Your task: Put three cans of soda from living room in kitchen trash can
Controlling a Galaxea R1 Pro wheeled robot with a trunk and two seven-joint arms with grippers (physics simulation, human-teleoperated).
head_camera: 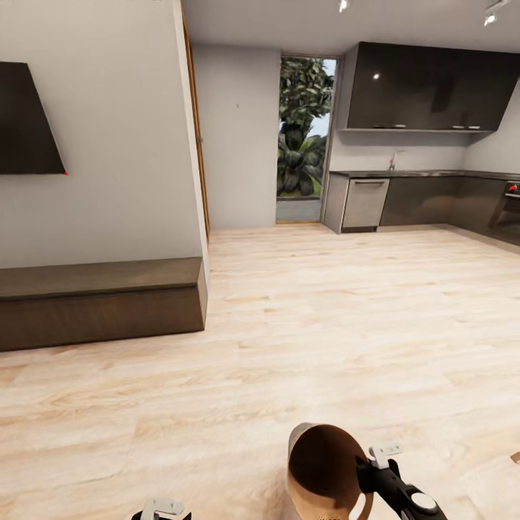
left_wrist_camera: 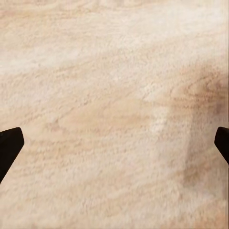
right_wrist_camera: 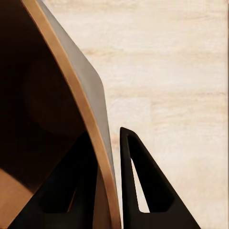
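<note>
Floor: pale wood planks [head_camera: 325,325] run from the near ground through to the kitchen, bare across the middle.
Kitchen: far right; glossy dark wall cupboards [head_camera: 426,87], dark lower units [head_camera: 426,201], steel dishwasher front [head_camera: 365,204], sink tap [head_camera: 393,160] on the counter.
Doorway: tall glass opening [head_camera: 302,137] at the back, green foliage outside.
Left wall: black TV [head_camera: 25,119] hung on the pale wall, low dark wood bench [head_camera: 101,300] under it.
Tash can: held up off the floor at the bottom of the head view, tilted, mouth facing the camera, coppery brown inside [head_camera: 325,462]; in the right wrist view its rim and grey outer wall [right_wrist_camera: 90,95] cut between the two fingers.
Right gripper: [head_camera: 370,478] clenched on the tash can's rim, one finger inside the can, the other [right_wrist_camera: 143,191] outside against the wall.
Left gripper: [head_camera: 162,509] low at the bottom edge, left of the can and apart from it; jaws released, the two dark fingertips [left_wrist_camera: 9,145] spread wide at opposite edges of the wrist view, nothing but plank floor between them.
Inside the can: dark, contents cannot be told.
</note>
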